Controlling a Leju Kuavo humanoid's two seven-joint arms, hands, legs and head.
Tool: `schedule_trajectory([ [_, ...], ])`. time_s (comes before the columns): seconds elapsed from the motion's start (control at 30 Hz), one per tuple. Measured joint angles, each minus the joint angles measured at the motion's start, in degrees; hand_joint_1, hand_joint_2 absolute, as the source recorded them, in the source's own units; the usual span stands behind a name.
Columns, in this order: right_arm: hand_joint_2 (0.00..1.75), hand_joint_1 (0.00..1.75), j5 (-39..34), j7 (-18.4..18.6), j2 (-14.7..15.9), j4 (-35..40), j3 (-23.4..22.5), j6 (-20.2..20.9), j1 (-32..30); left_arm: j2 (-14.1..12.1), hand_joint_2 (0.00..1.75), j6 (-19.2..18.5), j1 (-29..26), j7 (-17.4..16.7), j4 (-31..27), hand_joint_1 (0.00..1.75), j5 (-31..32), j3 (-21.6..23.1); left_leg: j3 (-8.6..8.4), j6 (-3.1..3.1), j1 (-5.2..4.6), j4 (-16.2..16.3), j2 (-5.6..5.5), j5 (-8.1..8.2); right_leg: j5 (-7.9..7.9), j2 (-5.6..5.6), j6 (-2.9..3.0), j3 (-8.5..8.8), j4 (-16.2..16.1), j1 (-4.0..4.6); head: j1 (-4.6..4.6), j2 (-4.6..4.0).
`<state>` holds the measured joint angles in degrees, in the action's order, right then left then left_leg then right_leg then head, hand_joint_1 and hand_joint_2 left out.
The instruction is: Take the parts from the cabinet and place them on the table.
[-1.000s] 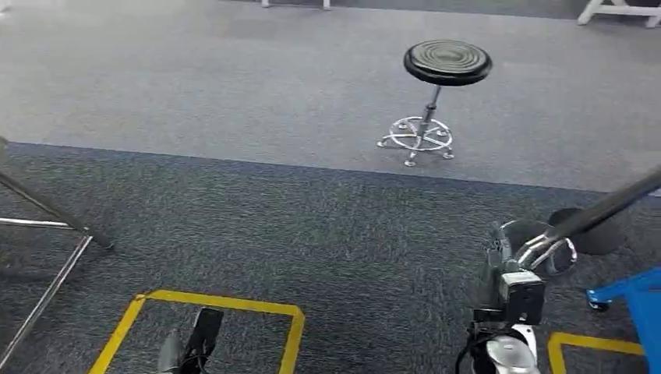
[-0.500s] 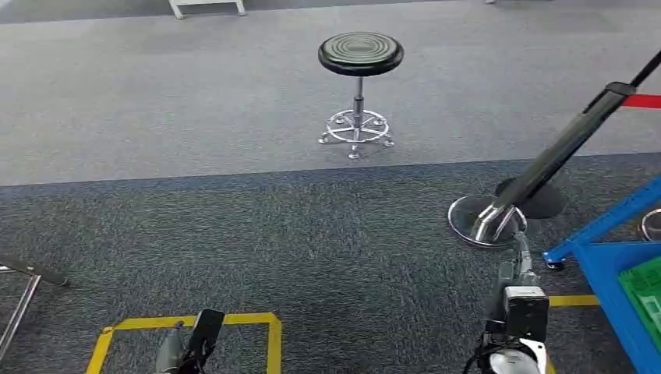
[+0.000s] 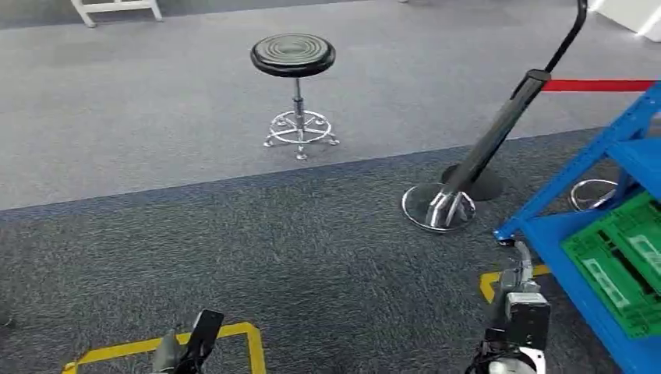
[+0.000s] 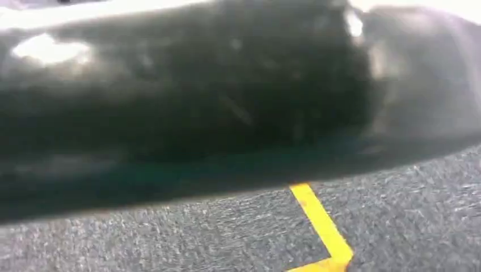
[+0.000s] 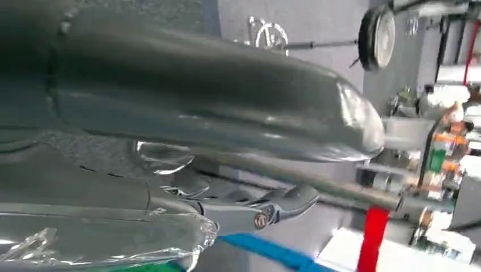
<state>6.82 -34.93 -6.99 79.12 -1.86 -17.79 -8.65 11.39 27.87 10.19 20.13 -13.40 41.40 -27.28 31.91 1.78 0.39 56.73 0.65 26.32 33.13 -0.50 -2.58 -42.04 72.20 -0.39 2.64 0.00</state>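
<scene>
The blue cabinet (image 3: 538, 253) comes in at the right edge of the head view, with a green crate (image 3: 620, 261) on its lower shelf. My right hand (image 3: 518, 300) hangs low, just left of the cabinet's corner, fingers straight and nothing in them. In the right wrist view its thick grey thumb (image 5: 198, 107) lies above a straight finger, and beside them is a glossy clear film (image 5: 102, 241) that I cannot identify. My left hand (image 3: 195, 347) hangs at the bottom left over the carpet, holding nothing. The parts themselves cannot be made out.
A black round stool (image 3: 293, 56) on a chrome base stands ahead on the grey carpet. A tilted black barrier post on a chrome foot (image 3: 439, 206) carries a red belt (image 3: 596, 86) just left of the cabinet. Yellow floor tape (image 3: 167, 343) marks a box near my left hand.
The camera has swung to the right: the stool and post slide left in the picture, and the blue cabinet with its green crate comes in. Both hands hang as before.
</scene>
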Motion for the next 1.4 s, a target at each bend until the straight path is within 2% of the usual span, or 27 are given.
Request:
schedule_trajectory([
  [0.07, 0.00, 0.00, 0.1, -0.3, 0.0, -0.2, -0.6, 0.0, -0.7, -0.2, 0.00, 0.2, -0.4, 0.1, 0.0, 0.00, -0.3, -0.1, 0.03, -0.06, -0.01, 0.0, 1.61, 0.09, -0.06, 0.20, -0.42, -1.26, 2.8, -0.34, 0.04, 0.00],
  [0.13, 0.00, 0.00, 1.1, -0.5, 0.0, 0.0, -1.4, -0.6, -1.3, -0.2, 0.00, 0.4, -0.4, 0.3, 0.0, 0.00, -0.8, -0.2, -0.11, -0.28, 0.00, 0.0, 2.85, 0.28, -4.05, 0.96, -0.52, 2.52, -4.1, -0.45, 0.11, 0.00],
  [0.17, 0.00, 0.00, 1.9, -0.4, 0.0, 0.5, -1.7, -0.9, -1.7, -0.2, 0.00, 0.5, -0.4, 0.4, 0.0, 0.00, -1.1, -0.2, -0.32, -0.55, 0.00, 0.0, 3.52, 0.45, -6.36, 2.49, -0.48, 5.99, -10.1, -0.45, 0.09, 0.00],
  [0.2, 0.00, 0.00, 2.4, -0.4, 0.0, 1.1, -1.9, -1.0, -1.9, -0.2, 0.00, 0.6, -0.4, 0.5, 0.0, 0.00, -1.2, -0.2, -0.54, -0.84, -0.22, 0.1, 4.09, 0.63, -6.39, 5.31, -0.30, 8.18, -14.3, -0.23, 0.11, 0.00],
  [0.27, 0.00, 0.00, 3.0, -0.4, -0.3, 2.1, -2.4, -1.4, -2.4, -0.2, 0.00, 0.8, -0.4, 0.5, 0.0, 0.00, -1.2, -0.3, -0.59, -1.47, -0.66, 0.3, 4.96, 0.87, -6.56, 4.04, 1.08, 8.63, -14.6, 0.05, -0.13, 0.00],
  [0.37, 0.00, 0.00, 4.4, -0.4, -0.4, 3.8, -3.8, -2.4, -4.7, 0.0, 0.00, 1.3, -0.4, 0.5, 0.0, 0.00, -1.2, -0.3, -0.92, -2.41, -0.40, 0.3, 5.81, 1.23, -6.86, 2.42, 2.12, 8.47, -14.8, -0.08, 0.02, 0.00],
  [0.4, 0.00, 0.00, 4.6, -0.4, -0.6, 4.4, -4.2, -2.6, -5.2, 0.0, 0.00, 1.4, -0.3, 0.5, 0.0, 0.00, -1.2, -0.3, -0.63, -2.97, -0.16, 1.4, 2.66, 2.36, -6.97, 1.83, 2.33, 8.48, -14.8, -0.30, -0.24, 0.00],
  [0.43, 0.00, 0.00, 4.7, -0.4, -0.7, 4.7, -4.5, -2.7, -5.3, 0.1, 0.00, 1.5, -0.4, 0.5, 0.0, 0.00, -1.2, -0.3, 0.54, -3.10, -0.01, 4.4, 0.89, 4.59, -7.06, 1.22, 2.68, 8.45, -14.8, -0.33, -0.28, 0.00],
  [0.5, 0.00, 0.00, 4.7, -0.3, -1.0, 5.2, -5.1, -2.4, -5.5, 0.1, 0.00, 1.6, -0.8, 0.5, 0.0, 0.00, -1.2, -0.3, 4.48, -3.22, 0.07, 13.3, -0.06, 8.99, -7.10, -0.24, 2.91, 8.37, -14.8, -0.27, -0.35, 0.00],
  [0.53, 0.00, 0.00, 4.5, -0.2, -1.2, 5.2, -5.7, -1.9, -5.9, 0.1, 0.00, 1.7, -0.9, 0.5, 0.0, 0.00, -1.2, -0.3, 6.35, -3.20, 0.06, 17.1, -0.13, 10.08, -7.11, -1.13, 2.92, 8.37, -14.8, -0.20, -0.35, 0.00],
  [0.6, 0.00, 0.00, 4.2, -0.2, -1.3, 5.2, -7.2, -0.6, -6.7, 0.2, 0.00, 2.0, -1.0, 0.5, 0.0, 0.00, -1.2, -0.4, 6.24, -2.91, 0.05, 16.3, -0.23, 7.80, -7.12, -2.59, 2.91, 8.39, -14.7, -0.15, -0.35, 0.00],
  [0.67, 0.00, 0.00, 4.2, -0.5, -1.5, 5.5, -9.0, 1.0, -7.1, 0.3, 0.00, 2.3, -0.9, 0.4, 0.0, 0.00, -1.2, -0.4, 2.28, -2.18, 0.05, 7.8, -1.32, 2.52, -7.17, -4.06, 2.82, 8.45, -14.6, -0.13, -0.35, 0.00],
  [0.7, 0.00, 0.00, 4.3, -0.7, -1.8, 5.6, -9.9, 1.6, -7.2, 0.3, 0.00, 2.4, -0.9, 0.4, 0.0, 0.00, -1.2, -0.4, 0.12, -1.67, 0.08, 3.3, -4.10, 0.55, -7.25, -4.67, 2.69, 8.40, -14.6, -0.31, -0.33, 0.00],
  [0.73, 0.00, 0.00, 4.4, -0.8, -2.0, 5.6, -10.5, 1.9, -7.1, 0.2, 0.00, 2.5, -0.9, 0.4, 0.0, 0.00, -1.2, -0.4, -0.47, -1.06, 0.23, 1.6, -6.37, 1.06, -7.27, -5.21, 2.38, 8.15, -14.3, 0.04, -0.20, 0.00],
  [0.8, 0.00, 0.00, 4.4, -0.9, -2.3, 5.7, -11.5, 2.1, -7.3, 0.5, 0.00, 2.6, -0.8, 0.3, 0.0, 0.00, -1.2, -0.4, -0.68, -1.35, -0.03, 0.8, -5.40, 1.37, -7.63, -6.46, 1.61, 7.42, -14.3, -0.49, -0.22, 0.00],
  [0.87, 0.00, 0.00, 4.5, -0.9, -2.3, 5.8, -12.4, 2.3, -7.8, 0.6, 0.00, 2.7, -0.7, 0.3, 0.0, 0.00, -1.2, -0.5, -0.88, -0.67, 0.12, 0.0, -4.15, 0.83, -8.11, -7.82, 0.57, 7.01, -14.9, -0.54, -0.28, 0.00],
  [0.93, 0.00, 0.00, 4.5, -1.0, -2.3, 6.1, -13.1, 2.3, -7.8, 0.8, 0.00, 2.8, -0.6, 0.3, 0.0, 0.00, -1.1, -0.6, -1.17, -0.11, 0.30, -0.6, -2.57, 0.45, -5.73, -2.01, 0.32, 5.28, -11.7, -0.36, 0.22, 0.00],
  [0.97, 0.00, 0.00, 4.5, -1.0, -2.4, 6.1, -13.2, 2.3, -7.5, 0.9, 0.00, 2.8, -0.7, 0.3, 0.0, 0.00, -1.1, -0.6, -1.15, -0.09, 0.25, -0.6, -1.68, 0.46, -3.46, -0.66, 0.02, 3.35, -7.6, -0.37, 0.42, 0.00],
  [1.03, 0.00, 0.00, 4.5, -1.0, -2.4, 6.1, -13.3, 2.4, -7.6, 0.9, 0.00, 2.8, -0.9, 0.3, 0.0, 0.00, -1.2, -0.7, -1.06, 0.02, 0.14, -0.5, 0.05, 0.54, 0.29, 0.09, -0.44, -0.89, 1.3, -0.52, 0.35, 0.00],
  [1.07, 0.00, 0.00, 4.5, -1.0, -2.4, 6.1, -13.5, 2.4, -7.8, 0.9, 0.00, 2.8, -0.9, 0.3, 0.0, 0.00, -1.1, -0.7, -1.04, -0.02, 0.14, -0.5, 0.75, 0.58, 0.40, 0.17, -0.61, -1.66, 3.2, -0.59, 0.39, 0.00],
  [1.1, 0.00, 0.00, 4.9, -1.0, -2.5, 6.1, -13.8, 2.5, -7.9, 0.9, 0.00, 2.8, -0.9, 0.3, 0.0, 0.00, -1.1, -0.7, -1.08, -0.13, 0.14, -0.5, 1.46, 0.65, -0.83, 0.24, -0.70, -0.81, 1.9, -0.67, 0.37, 0.00],
  [1.17, 0.00, 0.00, 6.1, -1.0, -2.8, 6.1, -14.3, 3.3, -7.8, 1.0, 0.00, 2.8, -0.8, 0.3, 0.0, 0.00, -1.1, -0.7, -1.33, -0.45, 0.16, -0.5, 2.53, 0.87, -5.01, 1.05, -0.61, 4.23, -6.8, -0.71, 0.39, 0.00],
  [1.2, 0.00, 0.00, 6.7, -1.0, -3.0, 6.1, -14.7, 4.0, -7.7, 1.0, 0.00, 2.9, -0.8, 0.3, 0.0, 0.00, -1.1, -0.7, -1.56, -0.72, 0.15, -0.4, 2.97, 1.04, -6.77, 2.62, -0.52, 7.58, -12.3, -0.71, 0.42, 0.00],
  [1.23, 0.00, 0.00, 7.2, -0.9, -3.3, 6.1, -15.1, 4.7, -7.5, 0.9, 0.00, 3.0, -0.7, 0.3, 0.0, 0.00, -1.0, -0.7, -1.57, -1.14, -0.33, -0.3, 3.33, 1.32, -5.78, 4.31, -0.09, 8.84, -14.7, -0.25, 0.44, 0.00],
  [1.27, 0.00, 0.00, 7.5, -0.9, -3.7, 6.2, -15.4, 5.1, -7.4, 0.9, 0.00, 3.0, -0.6, 0.3, 0.0, 0.00, -1.0, -0.7, -1.65, -1.45, -0.48, -0.1, 3.63, 1.47, -6.25, 3.29, 0.76, 9.20, -14.7, -0.33, 0.25, 0.00],
  [1.37, 0.00, 0.00, 8.4, -1.0, -4.5, 6.1, -16.7, 6.2, -7.4, 0.8, 0.00, 3.1, -0.4, 0.3, 0.0, 0.00, -1.0, -0.8, -1.94, -2.18, -0.34, -0.2, 4.62, 1.50, -6.23, 2.19, 1.67, 8.84, -14.6, -0.17, 0.13, 0.00],
  [1.4, 0.00, 0.00, 8.7, -1.1, -4.7, 6.1, -17.1, 6.5, -7.3, 0.7, 0.00, 3.2, -0.3, 0.3, 0.0, 0.00, -1.0, -0.8, -1.85, -2.87, -0.08, 0.2, 3.13, 2.14, -6.52, 1.81, 2.15, 9.00, -14.8, -0.56, 0.11, 0.00],
])
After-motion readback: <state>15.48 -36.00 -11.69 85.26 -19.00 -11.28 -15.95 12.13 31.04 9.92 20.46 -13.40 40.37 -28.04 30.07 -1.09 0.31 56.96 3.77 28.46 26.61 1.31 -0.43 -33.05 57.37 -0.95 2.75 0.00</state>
